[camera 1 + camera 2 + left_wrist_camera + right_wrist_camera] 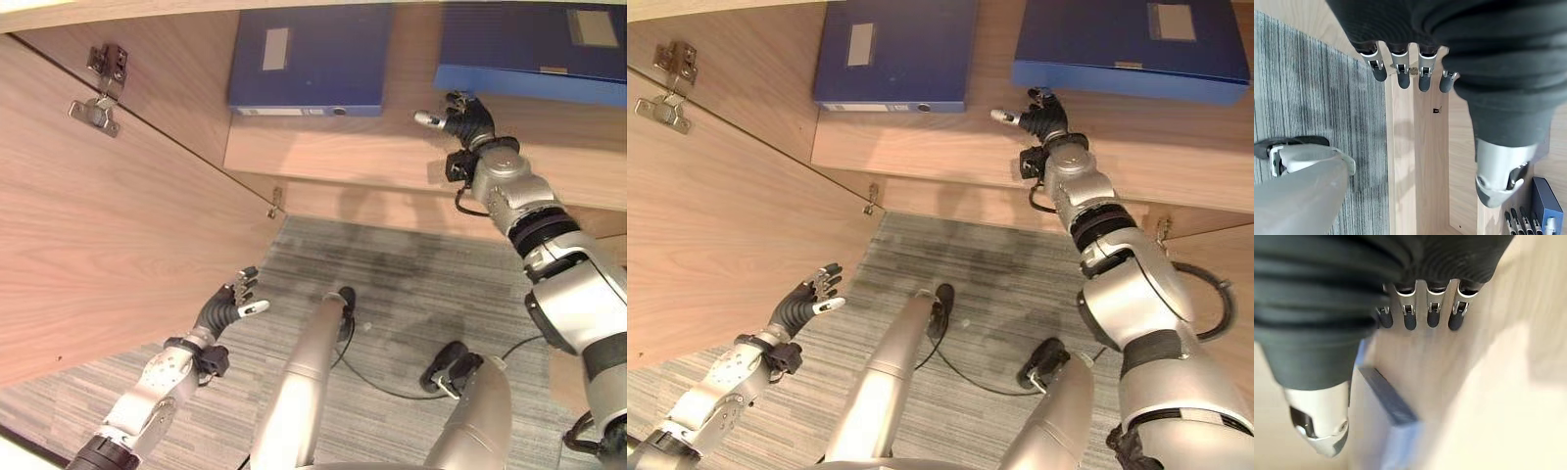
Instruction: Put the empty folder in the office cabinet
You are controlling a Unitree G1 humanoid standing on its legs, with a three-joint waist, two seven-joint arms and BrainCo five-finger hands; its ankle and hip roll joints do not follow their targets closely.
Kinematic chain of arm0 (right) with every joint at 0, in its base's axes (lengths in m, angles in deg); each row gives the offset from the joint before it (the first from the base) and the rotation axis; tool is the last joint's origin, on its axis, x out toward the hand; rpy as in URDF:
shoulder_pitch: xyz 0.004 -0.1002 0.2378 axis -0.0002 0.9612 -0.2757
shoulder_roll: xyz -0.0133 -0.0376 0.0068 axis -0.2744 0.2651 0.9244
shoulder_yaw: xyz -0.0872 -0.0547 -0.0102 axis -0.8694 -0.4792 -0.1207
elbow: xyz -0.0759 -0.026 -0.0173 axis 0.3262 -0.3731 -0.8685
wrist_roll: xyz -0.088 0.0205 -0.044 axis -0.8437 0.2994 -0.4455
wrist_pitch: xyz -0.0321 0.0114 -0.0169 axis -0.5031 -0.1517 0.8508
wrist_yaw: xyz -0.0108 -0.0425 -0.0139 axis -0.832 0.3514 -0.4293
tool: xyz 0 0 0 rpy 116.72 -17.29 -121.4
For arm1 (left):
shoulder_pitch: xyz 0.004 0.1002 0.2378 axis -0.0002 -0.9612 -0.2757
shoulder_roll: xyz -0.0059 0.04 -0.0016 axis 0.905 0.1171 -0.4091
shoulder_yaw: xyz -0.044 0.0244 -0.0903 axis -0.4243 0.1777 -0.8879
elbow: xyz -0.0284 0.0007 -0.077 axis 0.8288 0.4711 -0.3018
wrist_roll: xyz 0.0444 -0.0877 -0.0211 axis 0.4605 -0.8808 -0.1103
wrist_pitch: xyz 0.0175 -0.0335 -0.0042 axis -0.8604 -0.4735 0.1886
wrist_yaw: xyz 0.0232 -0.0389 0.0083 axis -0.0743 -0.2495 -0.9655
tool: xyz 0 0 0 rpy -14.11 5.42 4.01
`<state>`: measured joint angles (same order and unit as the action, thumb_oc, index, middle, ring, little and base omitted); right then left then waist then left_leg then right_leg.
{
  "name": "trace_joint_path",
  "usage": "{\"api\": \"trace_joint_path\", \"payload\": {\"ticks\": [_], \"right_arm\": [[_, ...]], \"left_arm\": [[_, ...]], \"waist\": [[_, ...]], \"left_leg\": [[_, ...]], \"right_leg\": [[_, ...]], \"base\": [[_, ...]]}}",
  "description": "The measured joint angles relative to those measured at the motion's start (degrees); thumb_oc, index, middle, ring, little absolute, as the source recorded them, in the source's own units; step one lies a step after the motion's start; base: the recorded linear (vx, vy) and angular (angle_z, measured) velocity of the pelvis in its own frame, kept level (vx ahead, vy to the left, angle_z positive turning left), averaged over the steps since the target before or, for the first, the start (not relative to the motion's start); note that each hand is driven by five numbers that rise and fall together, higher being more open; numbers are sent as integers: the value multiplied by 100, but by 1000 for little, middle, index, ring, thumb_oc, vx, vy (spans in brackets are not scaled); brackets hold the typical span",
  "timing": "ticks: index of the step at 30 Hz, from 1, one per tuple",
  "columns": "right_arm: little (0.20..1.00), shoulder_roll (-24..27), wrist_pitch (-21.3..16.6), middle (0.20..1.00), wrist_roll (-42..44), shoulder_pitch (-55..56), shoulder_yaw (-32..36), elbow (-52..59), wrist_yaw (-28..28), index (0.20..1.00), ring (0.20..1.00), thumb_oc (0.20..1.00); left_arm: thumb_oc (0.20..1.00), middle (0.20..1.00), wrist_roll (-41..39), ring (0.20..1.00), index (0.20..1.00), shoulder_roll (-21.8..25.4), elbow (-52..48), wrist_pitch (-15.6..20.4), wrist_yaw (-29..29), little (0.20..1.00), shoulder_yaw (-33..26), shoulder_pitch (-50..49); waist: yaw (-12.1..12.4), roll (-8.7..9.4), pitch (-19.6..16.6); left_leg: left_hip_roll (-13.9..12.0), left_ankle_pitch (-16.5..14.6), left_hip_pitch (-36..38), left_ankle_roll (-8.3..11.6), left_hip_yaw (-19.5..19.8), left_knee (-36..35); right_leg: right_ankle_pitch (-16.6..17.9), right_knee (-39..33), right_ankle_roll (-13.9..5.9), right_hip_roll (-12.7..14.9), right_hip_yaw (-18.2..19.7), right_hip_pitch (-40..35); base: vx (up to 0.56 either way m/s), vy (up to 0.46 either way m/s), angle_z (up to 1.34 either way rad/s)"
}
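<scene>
A robot's right hand [460, 116] hangs with fingers loosely spread and empty just below the near edge of a blue folder [534, 44] lying flat on the cabinet shelf [392, 152]; a second blue folder [309, 59] lies flat to its left, spine toward the robot; both already rest inside the cabinet. The right-hand folder sits directly beyond the right fingertips, its long axis running across the shelf, slightly overhanging or tilted at its near edge; the right hand is far nearer. The left hand [230, 305], fingers relaxed and open, waits low beside the open cabinet door [108, 245], above the grey carpet [411, 284]; bare shelf lies between the folders.
</scene>
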<state>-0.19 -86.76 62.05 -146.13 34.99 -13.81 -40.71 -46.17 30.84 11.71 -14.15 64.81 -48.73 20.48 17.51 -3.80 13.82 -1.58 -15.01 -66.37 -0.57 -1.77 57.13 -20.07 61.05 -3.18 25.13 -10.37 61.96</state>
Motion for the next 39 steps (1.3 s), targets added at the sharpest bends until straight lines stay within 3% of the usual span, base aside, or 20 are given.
{"api": "trace_joint_path", "payload": {"ticks": [1,4,7,13,20,27,32,36,39], "right_arm": [[1000,295,-5,1000,-490,-6,-227,343,182,1000,1000,1000],[1000,407,2,1000,-1149,-16,-258,344,337,1000,1000,1000],[1000,653,7,1000,-2137,-271,-841,440,467,1000,1000,1000],[1000,696,45,1000,-3401,-271,-1009,886,565,1000,1000,1000],[1000,661,29,1000,-3843,-215,-1361,1253,1091,1000,1000,1000],[1000,595,-4,1000,-4032,-226,-1275,1063,1045,1000,1000,1000],[1000,347,85,1000,-4241,-218,-1242,323,1035,1000,1000,1000],[1000,277,190,1000,-4281,-117,-972,266,941,1000,1000,1000],[1000,238,188,1000,-4282,-88,-898,275,937,1000,1000,1000]], "left_arm": [[1000,1000,25,1000,1000,65,-101,-10,96,1000,-59,-124],[1000,1000,57,1000,1000,128,-170,-22,224,1000,-129,-214],[1000,1000,68,1000,1000,185,-175,-18,313,1000,-207,-210],[1000,1000,266,1000,1000,179,-176,-18,326,1000,-443,-177],[1000,1000,274,1000,1000,189,-188,-16,349,1000,-555,-81],[1000,1000,276,1000,1000,180,-182,-17,343,1000,-560,103],[1000,1000,280,1000,1000,88,-167,-24,347,1000,-562,262],[1000,1000,277,1000,1000,74,-150,-26,447,1000,-577,260],[1000,1000,276,1000,1000,82,-150,-29,516,1000,-628,248]], "waist": [[-21,15,-8],[-98,17,-9],[-197,18,-9],[-341,58,17],[-457,178,99],[-487,225,186],[-497,266,323],[-633,271,324],[-685,277,316]], "left_leg": [[-1,26,25,3,-2,-70],[-4,67,138,8,-11,-228],[-36,110,170,11,-7,-371],[-61,232,258,2,-96,-669],[-165,270,521,23,-209,-918],[-181,370,633,30,-289,-1144],[-209,523,1156,36,-358,-1558],[-281,770,2011,83,-430,-2330],[-295,819,2285,114,-423,-2516]], "right_leg": [[55,-93,-29,-17,-12,-21],[117,-259,-43,-41,-56,-146],[202,-458,-74,-86,-125,-205],[379,-785,-97,-152,-126,-242],[502,-1078,-128,-281,-77,-406],[643,-1306,-167,-327,-55,-455],[857,-1782,-185,-426,-85,-943],[1229,-2699,-216,-656,-208,-1806],[1245,-2850,-202,-688,-271,-2087]], "base": [[-32,-33,-2],[-43,-26,-2],[-61,-13,-4],[-45,-20,-6],[-46,-8,-11],[-42,-9,-4],[-21,-35,-8],[18,-57,-15],[26,-26,-3]]}}
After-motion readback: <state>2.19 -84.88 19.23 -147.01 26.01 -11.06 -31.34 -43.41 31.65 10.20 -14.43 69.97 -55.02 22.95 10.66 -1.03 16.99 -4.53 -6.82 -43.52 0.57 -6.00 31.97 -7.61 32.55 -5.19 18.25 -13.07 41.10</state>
